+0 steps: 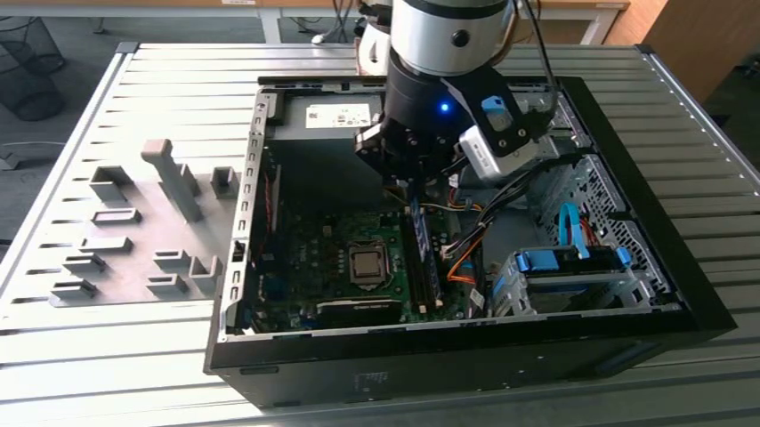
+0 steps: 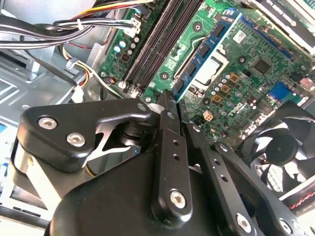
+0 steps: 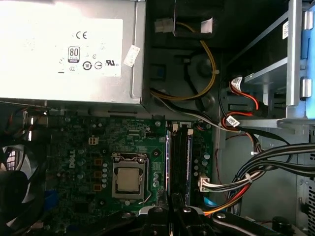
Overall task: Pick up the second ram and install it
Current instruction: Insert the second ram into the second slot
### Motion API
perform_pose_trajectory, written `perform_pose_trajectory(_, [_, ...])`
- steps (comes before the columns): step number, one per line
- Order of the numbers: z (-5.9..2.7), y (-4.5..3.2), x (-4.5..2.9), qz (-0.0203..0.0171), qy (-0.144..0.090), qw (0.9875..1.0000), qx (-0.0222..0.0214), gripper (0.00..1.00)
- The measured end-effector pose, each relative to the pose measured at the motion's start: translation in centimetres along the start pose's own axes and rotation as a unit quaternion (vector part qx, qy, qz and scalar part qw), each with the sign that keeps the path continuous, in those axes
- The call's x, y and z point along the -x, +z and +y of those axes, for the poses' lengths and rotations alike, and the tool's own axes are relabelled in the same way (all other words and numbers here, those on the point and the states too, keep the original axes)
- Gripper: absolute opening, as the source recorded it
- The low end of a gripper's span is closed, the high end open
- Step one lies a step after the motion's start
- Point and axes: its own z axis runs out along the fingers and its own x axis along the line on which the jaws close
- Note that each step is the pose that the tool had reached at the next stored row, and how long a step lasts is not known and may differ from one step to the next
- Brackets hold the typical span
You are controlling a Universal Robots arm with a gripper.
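The gripper (image 2: 167, 105), fingers together, holds what seems the blue second ram (image 2: 204, 49), not yet seated.

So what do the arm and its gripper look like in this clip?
The arm is a silver-grey tube ending in a black wrist section with a small blue light, and dark cables run along it. A white and blue box with black brackets is mounted at its side. The gripper is matte black, built of flat links joined by silver screws, with slim black fingers.
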Motion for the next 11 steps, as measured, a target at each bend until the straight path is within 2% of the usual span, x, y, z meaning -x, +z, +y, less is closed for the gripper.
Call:
perform_pose_trajectory(6, [-0.34,0.83,0.0,0.0,0.001,1.0,0.0,0.14])
perform_pose_trajectory(11, [-0.36,0.86,0.0,0.0,0.001,1.0,0.0,0.14])
